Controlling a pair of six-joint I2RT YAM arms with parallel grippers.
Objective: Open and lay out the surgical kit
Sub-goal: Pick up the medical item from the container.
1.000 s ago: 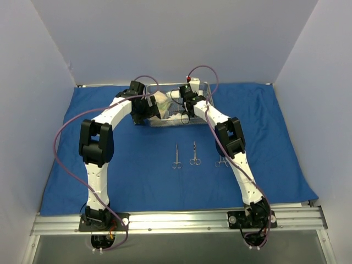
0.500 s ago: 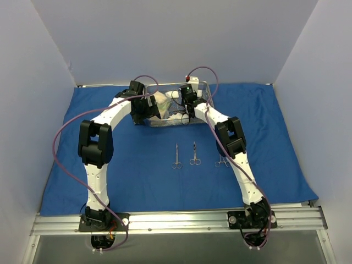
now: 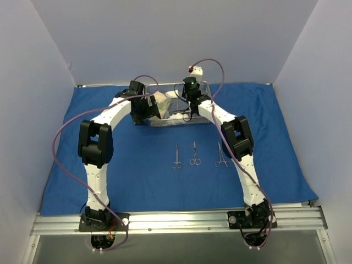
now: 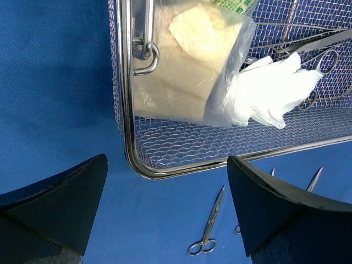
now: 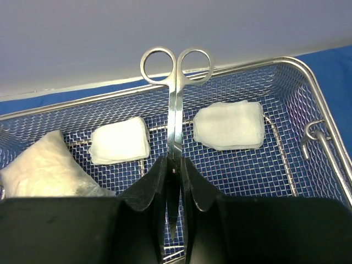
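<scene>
While the right claw (image 5: 175, 165) is clamped on its blade end, a slim pair of steel scissors with two ring handles (image 5: 175, 104) is held over a rectangular steel wire-mesh tray (image 5: 242, 170). The tray sits on a blue cloth drape (image 3: 132, 165) covering the counter. It holds white square gauze pads (image 5: 228, 125) and a clear plastic packet (image 4: 187, 71). Three steel ring-handled instruments (image 3: 194, 154) lie in a row on the drape just before it. The left claw (image 4: 166, 165) hangs wide apart at the tray's near corner.
</scene>
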